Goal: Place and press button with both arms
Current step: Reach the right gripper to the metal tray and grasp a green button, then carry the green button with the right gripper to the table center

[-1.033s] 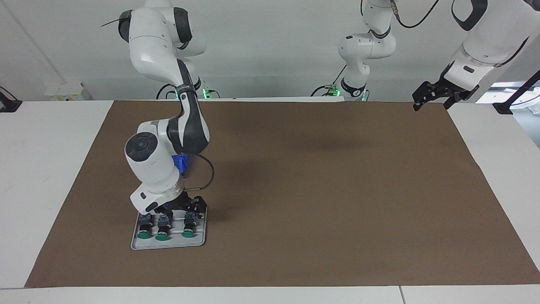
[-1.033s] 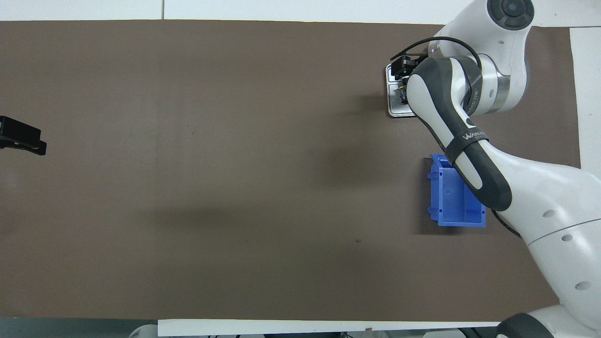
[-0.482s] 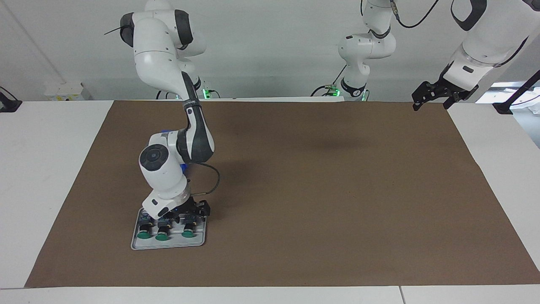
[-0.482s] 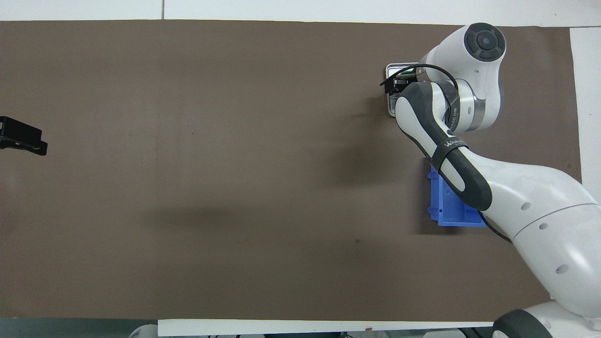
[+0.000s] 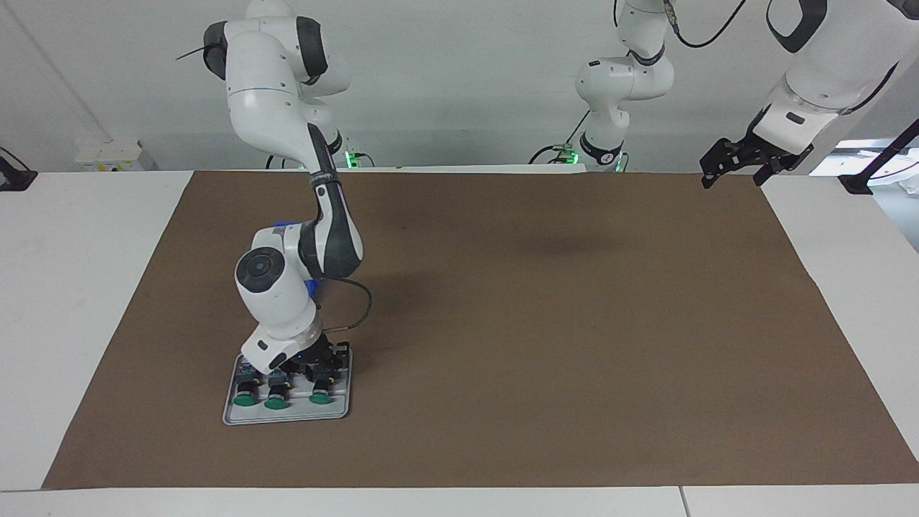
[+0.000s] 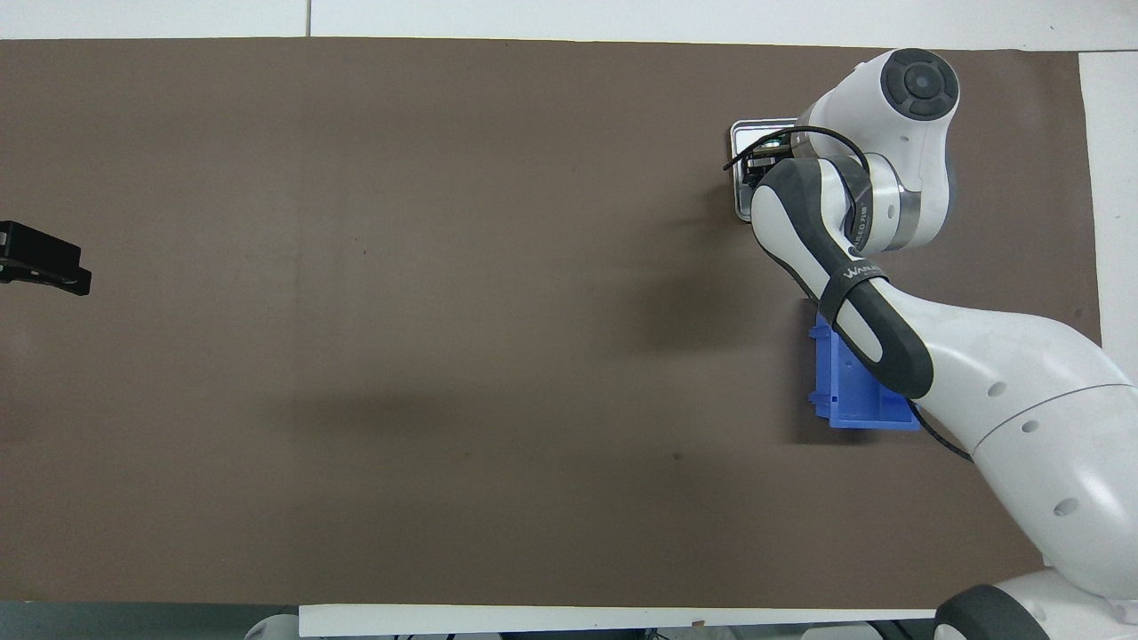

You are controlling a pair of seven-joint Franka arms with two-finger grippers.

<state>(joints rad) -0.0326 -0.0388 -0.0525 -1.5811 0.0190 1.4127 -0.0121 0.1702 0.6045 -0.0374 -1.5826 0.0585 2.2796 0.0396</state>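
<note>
Nearest me, at about seven o'clock on the brown mat (image 5: 538, 323), sits the grey tray (image 5: 287, 418) with three buttons lying in a row, green caps pointing my way. The end button (image 5: 320, 393), at the tray's three o'clock end, is the one under attention. The right gripper (image 5: 316, 363) is down on the buttons' rear blocks. A second ago it hung higher over the tray, and it has since sunk and drawn in. Whether it has closed on a button I cannot tell.

The right arm folds steeply above it, wrist tipped down and elbow bent back at twelve o'clock. It leans lower than it did a second ago.

From across the tabletop (image 5: 72, 287) the blue bin (image 6: 853, 391) is only a sliver by the forearm. The overhead view shows it plainly but buries most of the tray under the arm.

Farthest off, at two o'clock over the mat's corner, the left gripper (image 5: 743, 164) waits in the air, unmoved, fingers (image 5: 709, 177) spread wide and holding nothing.
</note>
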